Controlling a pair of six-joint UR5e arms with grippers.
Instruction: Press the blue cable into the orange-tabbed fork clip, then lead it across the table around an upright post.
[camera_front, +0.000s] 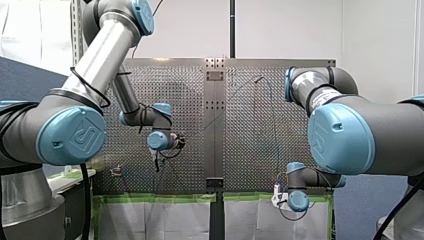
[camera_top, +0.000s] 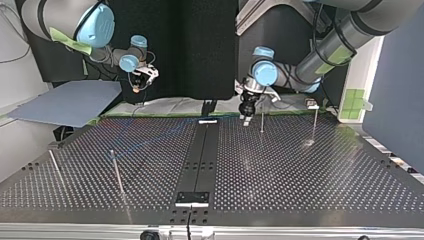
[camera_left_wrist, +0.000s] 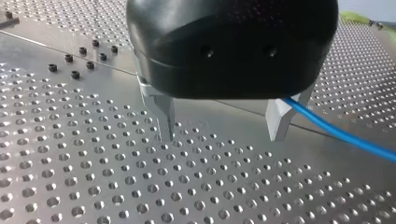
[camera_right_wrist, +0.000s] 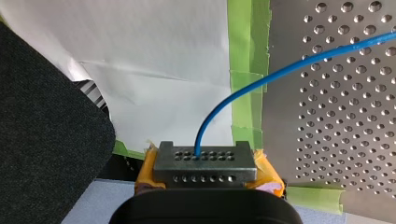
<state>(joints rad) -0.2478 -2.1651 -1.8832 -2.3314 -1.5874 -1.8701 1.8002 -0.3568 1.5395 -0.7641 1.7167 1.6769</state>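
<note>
My right jaws clamp the thin blue cable (camera_right_wrist: 243, 89); my left jaws stand apart, cable beside one finger (camera_left_wrist: 279, 121). Green tape (camera_right_wrist: 245, 46) and white sheet (camera_right_wrist: 163, 56) edge the perforated steel tabletop (camera_right_wrist: 336, 116).

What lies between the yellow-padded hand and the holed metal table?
In the right wrist view, white paper and a strip of green tape; the blue cable arcs over both from my right hand.
</note>
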